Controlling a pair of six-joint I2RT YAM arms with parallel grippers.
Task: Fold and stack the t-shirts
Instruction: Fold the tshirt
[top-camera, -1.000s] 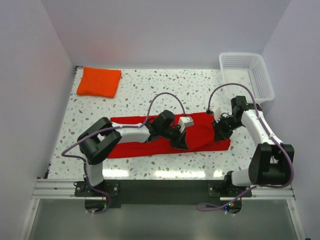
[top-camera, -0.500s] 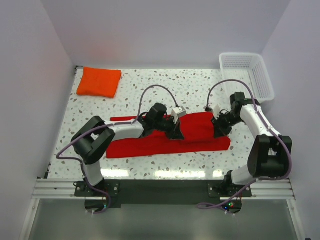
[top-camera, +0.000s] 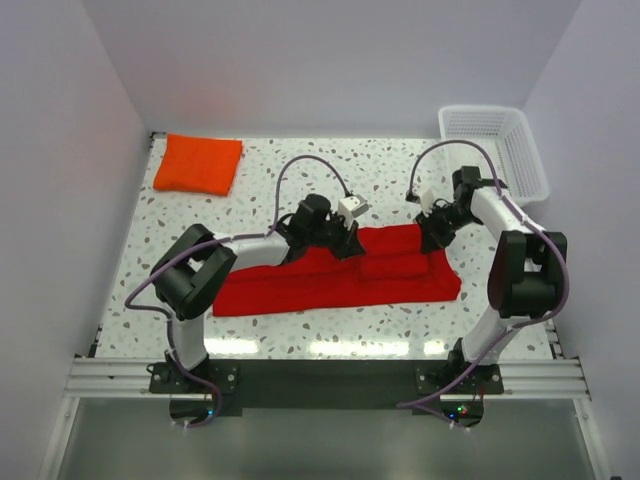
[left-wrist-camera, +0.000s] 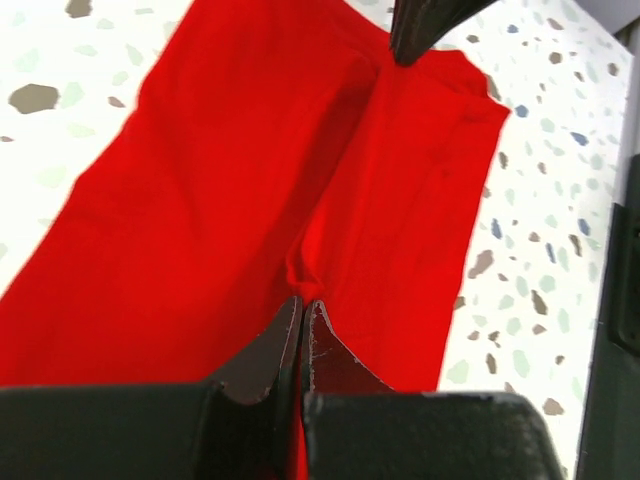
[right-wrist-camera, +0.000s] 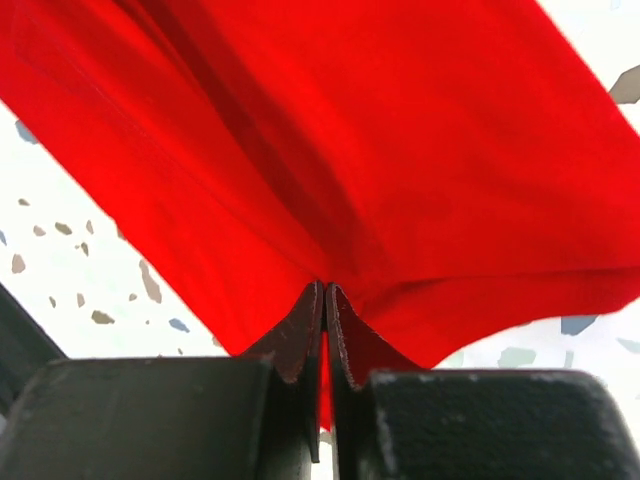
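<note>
Left gripper (left-wrist-camera: 302, 300): jaws clenched on small pinch of red t-shirt (top-camera: 290, 285), on raised ridge short of shirt's far edge, about mid-length. Right gripper (right-wrist-camera: 325, 290): jaws clenched on cloth at same shirt's far right corner. Red t-shirt lies as long band flat on worktop (top-camera: 300, 185), its right part doubled over, low crease between both grippers. Orange t-shirt (top-camera: 198, 163): folded pad, well apart from red t-shirt, beyond its left end. White basket (top-camera: 531, 166): beyond red t-shirt's right end, apart from it.
</note>
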